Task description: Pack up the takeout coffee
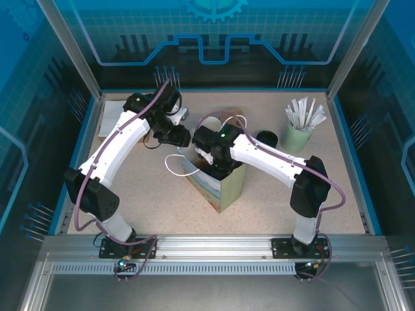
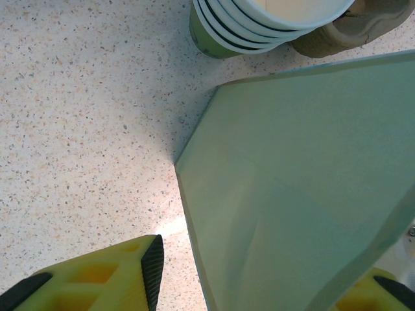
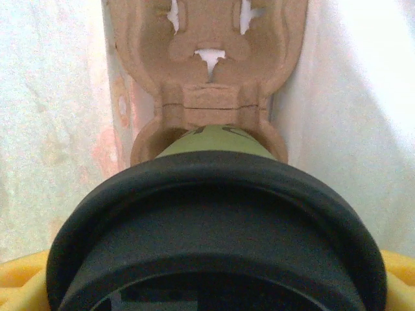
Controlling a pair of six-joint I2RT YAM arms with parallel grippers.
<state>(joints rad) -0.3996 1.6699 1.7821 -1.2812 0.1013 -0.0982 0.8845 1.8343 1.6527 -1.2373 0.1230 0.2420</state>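
The takeout coffee (image 3: 211,139), a green cup under a black lid (image 3: 214,214), sits with its base in a pocket of the brown pulp carrier (image 3: 207,97) inside the paper bag (image 1: 224,188). My right gripper (image 3: 211,285) reaches down into the bag's mouth. Its yellow fingers (image 3: 19,282) press against both sides of the lid, shut on the cup. My left gripper (image 2: 269,285) is at the bag's back left corner (image 1: 178,137). Its jaws are open astride the bag's pale green wall (image 2: 298,194), and a gap shows between the left pad (image 2: 153,269) and the wall.
A pale green cup of white wrapped straws (image 1: 299,129) stands at the back right, with a loose black lid (image 1: 266,137) beside it. Stacked green cups (image 2: 259,19) and a brown pulp piece (image 2: 350,32) lie behind the bag. A flat beige sheet (image 1: 110,120) lies at the back left.
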